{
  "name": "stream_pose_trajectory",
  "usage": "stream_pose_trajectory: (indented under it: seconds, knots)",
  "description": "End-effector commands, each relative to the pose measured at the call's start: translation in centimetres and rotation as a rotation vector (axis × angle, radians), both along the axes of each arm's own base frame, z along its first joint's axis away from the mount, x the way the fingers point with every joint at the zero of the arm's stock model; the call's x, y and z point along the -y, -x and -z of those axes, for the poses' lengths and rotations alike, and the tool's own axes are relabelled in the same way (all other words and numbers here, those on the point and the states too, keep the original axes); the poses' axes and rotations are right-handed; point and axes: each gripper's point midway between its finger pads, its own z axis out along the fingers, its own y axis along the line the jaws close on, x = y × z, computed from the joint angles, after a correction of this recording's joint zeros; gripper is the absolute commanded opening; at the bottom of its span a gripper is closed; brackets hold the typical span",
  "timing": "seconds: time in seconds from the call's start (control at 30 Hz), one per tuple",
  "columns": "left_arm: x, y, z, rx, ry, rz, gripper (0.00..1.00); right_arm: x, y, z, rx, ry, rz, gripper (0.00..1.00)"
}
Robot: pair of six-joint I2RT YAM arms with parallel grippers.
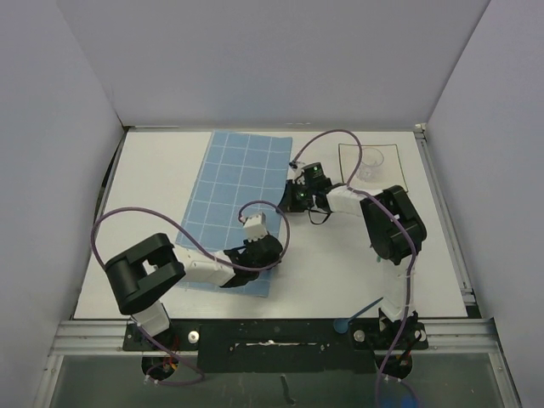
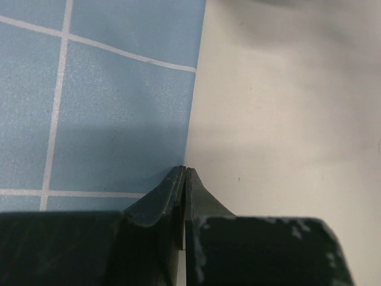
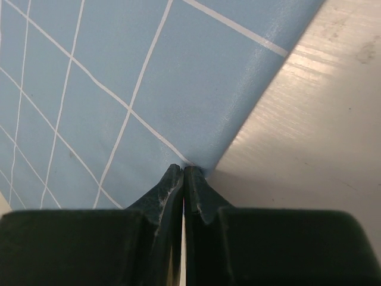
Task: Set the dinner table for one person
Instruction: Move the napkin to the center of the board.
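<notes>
Both pincers are clenched low over the dinner table, the white top that fills the workspace. Left gripper has its tips at the near-right edge of the placemat, right gripper at the far-right edge. Can't tell if either nips the thin sheet or just touches it. Placemat lies left of centre, skewed. Square plate sits far right, apart from placemat, w/ clear cup on it. Blue spoon lies at the front edge, right of centre. Prob. early: placemat needs squaring, then plate & cup go over.

The placemat is finely grained with a soft sheen. The dinner table is smooth matte white. My left fingers are dark scuffed plastic.
</notes>
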Motion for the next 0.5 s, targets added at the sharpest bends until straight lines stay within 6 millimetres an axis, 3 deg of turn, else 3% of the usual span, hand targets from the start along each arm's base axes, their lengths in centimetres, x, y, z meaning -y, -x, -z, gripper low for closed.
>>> stream_pose_trajectory:
  seconds: [0.0,0.2,0.33,0.47]
  knots:
    - [1.9,4.2,3.5,-0.138,-0.112,0.171,0.00,8.0,1.5,6.4,-0.132,0.311,0.145,0.00]
    - [6.4,4.4,3.0,-0.112,-0.105,0.257,0.00,8.7,1.6,5.8,-0.131,0.316,0.161,0.00]
    - [7.6,4.6,3.3,-0.112,-0.102,0.292,0.00,9.8,2.2,5.5,-0.135,0.316,0.178,0.00]
    - [7.4,4.6,1.8,-0.050,-0.143,0.305,0.00,10.1,2.1,4.8,-0.120,0.307,0.183,0.00]
